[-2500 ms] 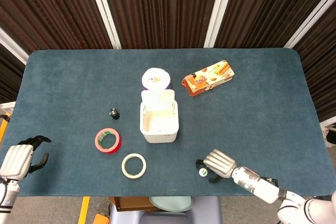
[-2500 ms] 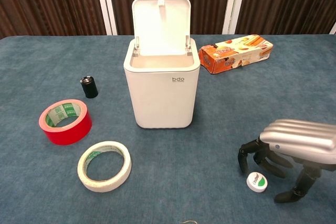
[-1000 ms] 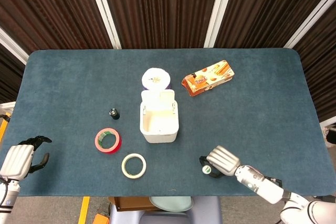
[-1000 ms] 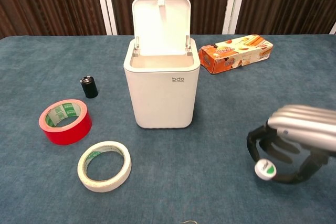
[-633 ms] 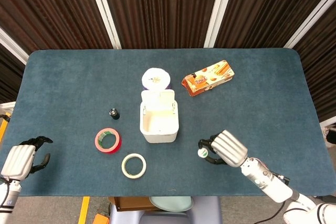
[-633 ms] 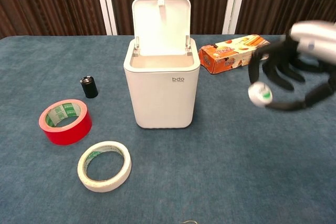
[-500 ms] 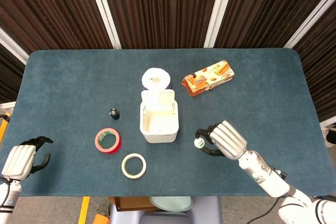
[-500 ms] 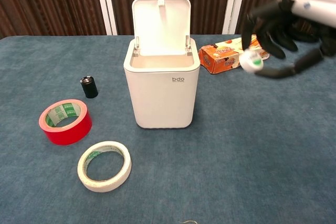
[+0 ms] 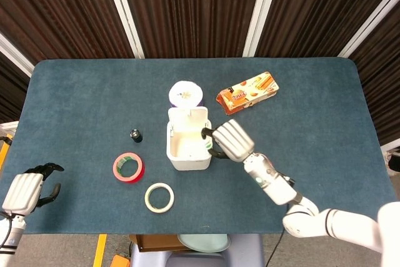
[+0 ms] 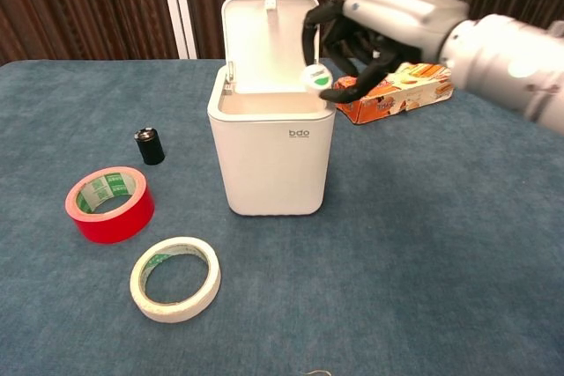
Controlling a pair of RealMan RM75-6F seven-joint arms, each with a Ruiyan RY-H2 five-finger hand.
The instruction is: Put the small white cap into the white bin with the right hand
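Observation:
The white bin [image 10: 272,152] [image 9: 189,154] stands mid-table with its lid tipped up and open. My right hand [image 10: 379,25] [image 9: 230,140] hovers at the bin's right rim and pinches the small white cap [image 10: 315,77] with a green mark, just above the opening's right side. In the head view the cap shows between the fingertips. My left hand [image 9: 25,192] hovers at the table's near left edge, fingers curled, nothing in it.
A red tape roll [image 10: 109,203], a cream tape roll [image 10: 175,278] and a small black cylinder [image 10: 150,146] lie left of the bin. An orange snack box [image 10: 395,88] lies behind my right hand. A white round lidded object [image 9: 185,94] sits behind the bin.
My right hand picked the cap off the table at the near right, lifted it and carried it left to above the bin's rim. The left hand has not moved.

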